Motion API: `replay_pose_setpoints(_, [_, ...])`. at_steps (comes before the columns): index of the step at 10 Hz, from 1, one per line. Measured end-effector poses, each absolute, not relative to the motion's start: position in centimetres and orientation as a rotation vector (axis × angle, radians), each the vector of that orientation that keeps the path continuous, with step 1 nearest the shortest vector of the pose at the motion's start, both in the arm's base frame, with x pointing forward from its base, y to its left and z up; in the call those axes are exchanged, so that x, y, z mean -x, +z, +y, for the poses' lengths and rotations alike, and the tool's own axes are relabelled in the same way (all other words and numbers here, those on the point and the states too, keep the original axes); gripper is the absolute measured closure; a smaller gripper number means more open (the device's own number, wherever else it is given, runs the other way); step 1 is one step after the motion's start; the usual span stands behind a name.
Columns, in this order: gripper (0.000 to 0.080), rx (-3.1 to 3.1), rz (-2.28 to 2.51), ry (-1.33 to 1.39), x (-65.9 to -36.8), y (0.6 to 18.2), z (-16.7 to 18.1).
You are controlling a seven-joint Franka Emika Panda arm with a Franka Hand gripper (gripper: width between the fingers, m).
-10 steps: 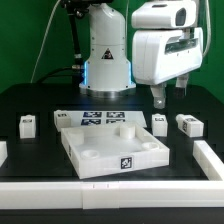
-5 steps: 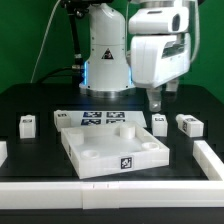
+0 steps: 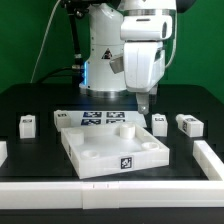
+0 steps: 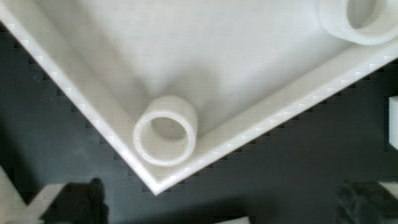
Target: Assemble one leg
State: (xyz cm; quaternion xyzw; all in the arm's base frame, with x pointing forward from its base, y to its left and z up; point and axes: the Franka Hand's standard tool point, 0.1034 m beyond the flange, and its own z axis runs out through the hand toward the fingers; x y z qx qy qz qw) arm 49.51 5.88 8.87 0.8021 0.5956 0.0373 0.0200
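Observation:
Several small white legs with marker tags stand on the black table: two at the exterior view's left (image 3: 28, 123) (image 3: 60, 118) and two at its right (image 3: 159, 123) (image 3: 188, 124). My gripper (image 3: 145, 104) hangs above the table behind the right pair, over the far right corner of the large white square panel (image 3: 100, 158). In the wrist view my gripper (image 4: 222, 205) is open and empty, its dark fingers (image 4: 80, 200) wide apart, with the panel's corner and a round socket (image 4: 167, 136) below it. No leg is held.
The marker board (image 3: 95, 119) lies behind the panel. A low white wall (image 3: 110, 192) runs along the front and up the right side (image 3: 207, 156). The robot's base (image 3: 105, 60) stands at the back.
My gripper has moved toward the exterior view's left, from above the right-hand legs to above the panel's far right corner. It stays open and empty.

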Motion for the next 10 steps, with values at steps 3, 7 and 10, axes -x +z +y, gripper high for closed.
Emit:
replay_pose_setpoints(3, [0.0150,-2.489,1.849,0.113,-49.4,8.8,5.8])
replay_pose_setpoints(7, [0.0150,-2.017,2.309,0.101,-45.1,6.8,1.0])
replay_pose_setpoints(10, [0.0150,-1.904,2.403,0.062,-44.6,6.1,-0.2])
